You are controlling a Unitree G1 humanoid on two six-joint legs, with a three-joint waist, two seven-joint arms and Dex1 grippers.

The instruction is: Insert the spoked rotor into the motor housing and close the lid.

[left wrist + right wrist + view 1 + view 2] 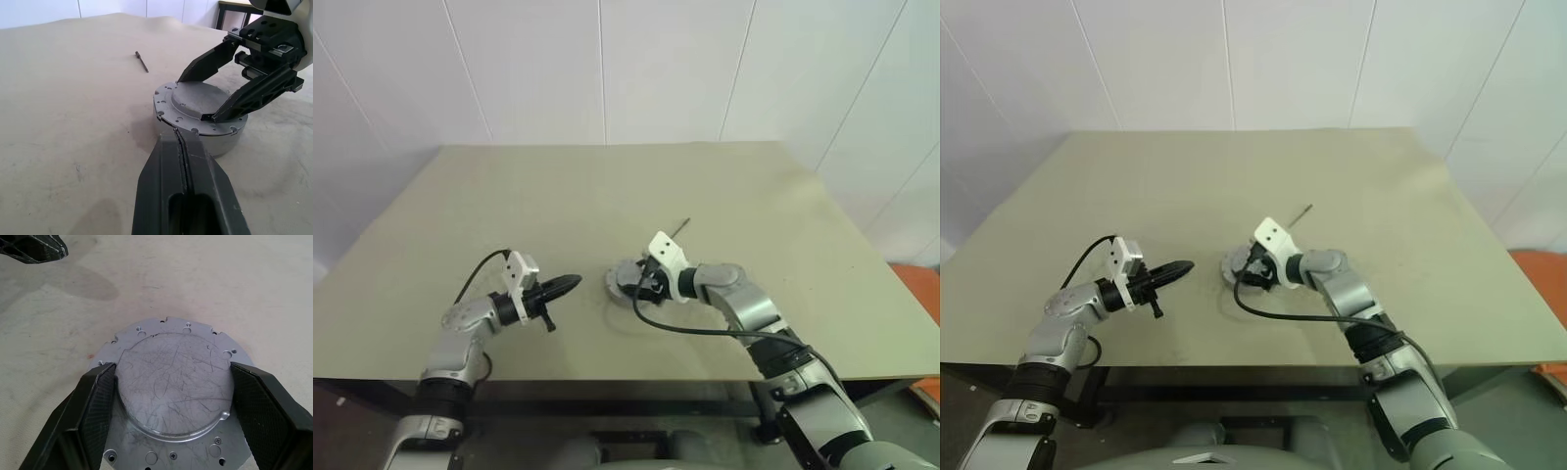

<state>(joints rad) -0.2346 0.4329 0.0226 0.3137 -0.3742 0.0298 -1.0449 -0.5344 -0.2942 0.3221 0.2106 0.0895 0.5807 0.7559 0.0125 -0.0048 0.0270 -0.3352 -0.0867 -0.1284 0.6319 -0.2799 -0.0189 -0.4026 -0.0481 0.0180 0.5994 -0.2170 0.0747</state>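
The lid point(171, 382), a scratched silver disc with a holed flange, lies flat on the motor housing point(225, 142), whose grey wall shows beneath it. The stack stands near the table's front middle point(625, 279). My right gripper point(173, 368) straddles the lid's raised centre, with one finger against each side of it. My left gripper point(570, 284) is shut and held level just to the left of the housing, its tip point(178, 134) close to the flange's edge. The spoked rotor is hidden.
A thin dark pin point(681, 227) lies on the beige table point(607, 186) behind the housing. A black cable point(685, 328) loops from my right wrist back to the forearm. White walls stand behind the table, and an orange object point(920, 284) sits off to the right.
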